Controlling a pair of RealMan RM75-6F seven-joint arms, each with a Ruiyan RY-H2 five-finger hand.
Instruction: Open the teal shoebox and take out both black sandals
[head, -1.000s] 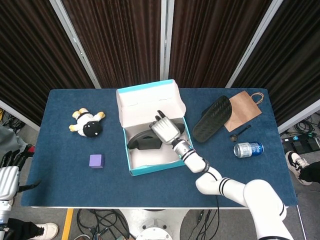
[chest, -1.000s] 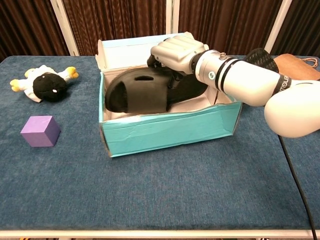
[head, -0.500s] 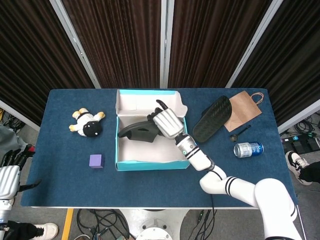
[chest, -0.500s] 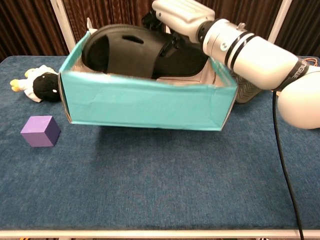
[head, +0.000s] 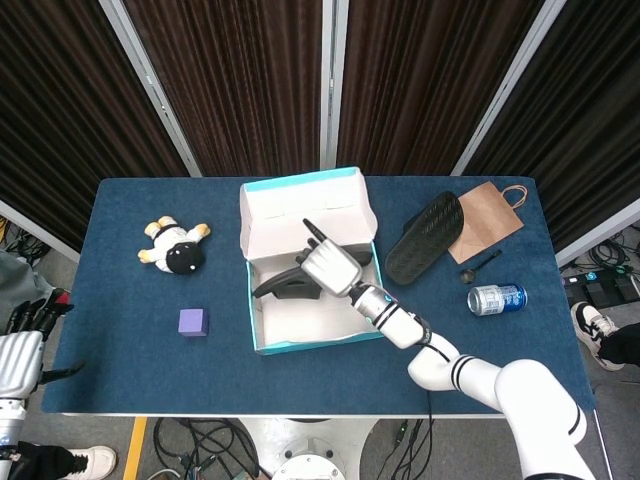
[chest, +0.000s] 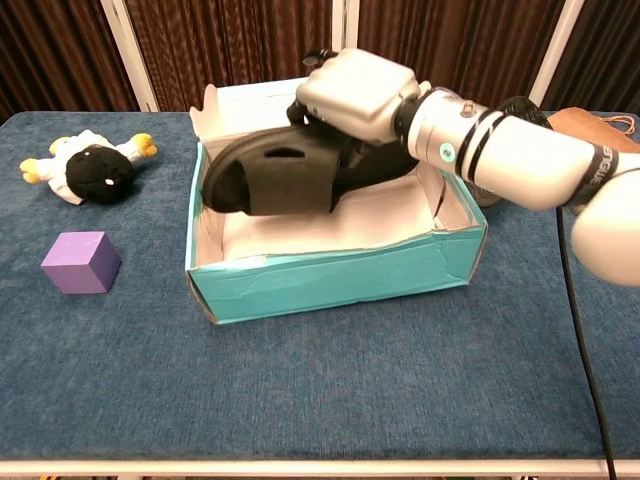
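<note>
The teal shoebox (head: 300, 343) (chest: 330, 285) stands open on the table, its lid (head: 300, 205) tipped back. My right hand (head: 328, 266) (chest: 357, 95) grips a black sandal (head: 285, 284) (chest: 265, 173) and holds it over the box interior, toe to the left. A second black sandal (head: 424, 238) (chest: 515, 110) lies sole up on the table to the right of the box. My left hand (head: 20, 345) hangs open off the table's left front corner, far from the box.
A plush toy (head: 174, 249) (chest: 88, 168) and a purple cube (head: 193, 322) (chest: 81, 262) lie left of the box. A brown paper bag (head: 488, 214), a small dark object (head: 468, 272) and a drink can (head: 496, 298) lie at the right.
The box, lifted off the table with the sandal half a second ago, has dropped back onto the table. The sandal stays raised in my right hand. The left hand has not moved.
</note>
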